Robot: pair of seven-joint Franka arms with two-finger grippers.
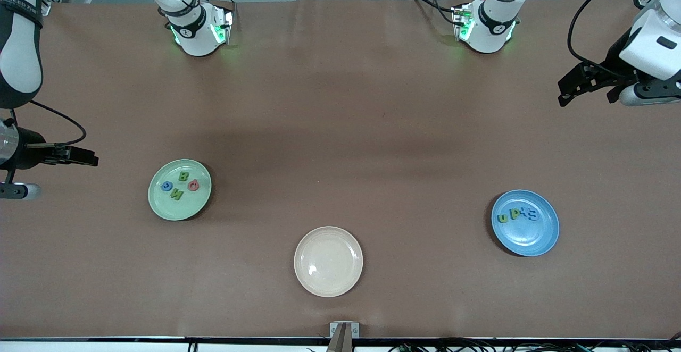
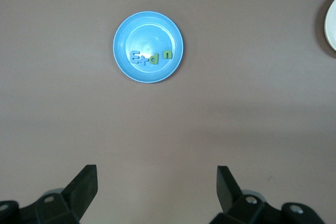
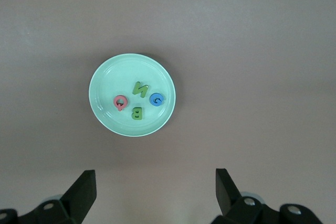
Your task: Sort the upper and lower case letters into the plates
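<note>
Sorting apparently done, the left gripper (image 2: pixel 156 187) and right gripper (image 3: pixel 155 188) hang wide open and empty, the glossy blue plate (image 2: pixel 148 30) and mint-green plate (image 3: pixel 107 80) well ahead of their fingertips holding every letter.

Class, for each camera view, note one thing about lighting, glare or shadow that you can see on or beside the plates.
Front view: a white glare spot sits on the cream plate, and the green plate and blue plate each cast a dark crescent shadow on the table. Left wrist view: the blue plate's centre shows a soft pale sheen. Right wrist view: the green plate is evenly lit, its letters crisp.
</note>
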